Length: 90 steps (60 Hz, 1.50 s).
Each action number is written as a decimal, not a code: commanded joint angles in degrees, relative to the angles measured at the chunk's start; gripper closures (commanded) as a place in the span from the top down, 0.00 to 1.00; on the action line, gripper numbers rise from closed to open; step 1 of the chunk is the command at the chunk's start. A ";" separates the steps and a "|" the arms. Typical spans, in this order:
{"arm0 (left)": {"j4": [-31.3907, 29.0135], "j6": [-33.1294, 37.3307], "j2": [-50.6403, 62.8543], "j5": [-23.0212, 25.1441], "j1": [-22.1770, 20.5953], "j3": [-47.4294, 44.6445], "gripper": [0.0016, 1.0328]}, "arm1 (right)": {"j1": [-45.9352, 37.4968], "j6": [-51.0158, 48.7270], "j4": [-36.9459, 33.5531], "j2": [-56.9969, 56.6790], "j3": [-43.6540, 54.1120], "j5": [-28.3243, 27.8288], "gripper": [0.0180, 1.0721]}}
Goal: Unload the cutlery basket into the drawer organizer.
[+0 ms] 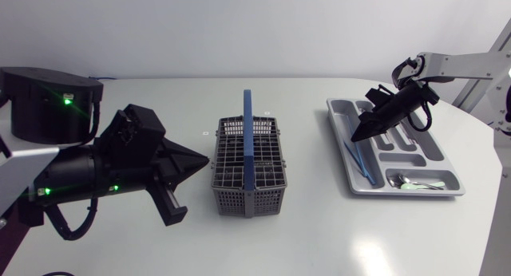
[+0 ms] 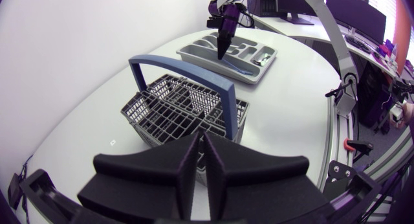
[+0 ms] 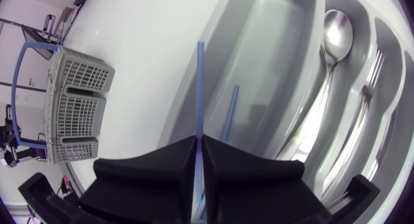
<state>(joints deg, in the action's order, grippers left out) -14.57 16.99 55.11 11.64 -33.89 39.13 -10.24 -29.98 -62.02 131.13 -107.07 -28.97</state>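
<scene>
Closest to you, your left gripper (image 2: pixel 202 146) hangs just short of the basket (image 2: pixel 174 111), its fingers drawn together to a thin slit with nothing between them. It sits on the near side of the blue handle (image 2: pixel 187 72), so it looks parked rather than working: close enough to reach in when needed, yet out of the other arm's way. The basket stands upright in the middle of the table, handle raised, and you see no cutlery poking above its grid, so there is probably little or nothing left in it. Well beyond it, at the far side, your right gripper (image 3: pixel 199 141) is tilted nose-down over the organizer (image 3: pixel 272 17), fingers clamped on a thin blue stick (image 3: pixel 198 88). The stick runs straight ahead along the long outer compartment, in line with a second blue stick (image 3: pixel 229 114) already lying there. That angle seems chosen to lay like beside like. A spoon (image 3: pixel 336 30) and a fork (image 3: pixel 370 88) rest in their own slots further across. When you let go, do it low, so the stick drops flat and does not bounce over the divider.
</scene>
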 commanded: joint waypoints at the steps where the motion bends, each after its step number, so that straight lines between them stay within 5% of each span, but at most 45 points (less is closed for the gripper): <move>1: -0.37 0.85 0.17 -0.30 -0.30 -1.52 0.09 | -0.66 1.50 -0.82 2.64 -1.57 0.06 0.09; 8: -0.37 1.02 0.17 -0.30 -0.04 -1.87 0.09 | -0.92 1.76 -0.47 2.55 -1.57 0.32 0.32; 16: -0.20 1.02 0.00 -0.30 -0.04 -2.40 0.09 | -1.01 1.85 1.02 -0.53 0.02 1.02 0.72; 36: 0.07 2.69 1.05 -0.92 -4.69 -6.62 0.09 | 7.95 2.47 12.98 -17.40 13.11 -1.79 0.75; 41: 0.42 2.96 3.33 -1.44 -6.45 -6.97 0.09 | 11.56 4.05 14.82 -17.05 12.41 -1.88 0.69; 58: 2.97 3.92 9.66 -2.15 -8.39 -7.49 0.09 | 20.52 9.23 17.11 -9.23 3.00 -2.05 0.06; 80: 9.47 4.89 19.59 -2.23 -7.60 -7.76 0.09 | 25.97 13.28 13.24 3.96 -14.84 -2.41 0.05; 90: 13.25 4.89 23.46 -3.46 -6.10 -6.88 0.09 | 27.20 13.19 11.75 4.66 -14.84 -3.72 0.05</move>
<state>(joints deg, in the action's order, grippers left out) -2.74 21.06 76.53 8.82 -40.88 32.60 16.25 -18.15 -49.06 134.52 -121.56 -31.92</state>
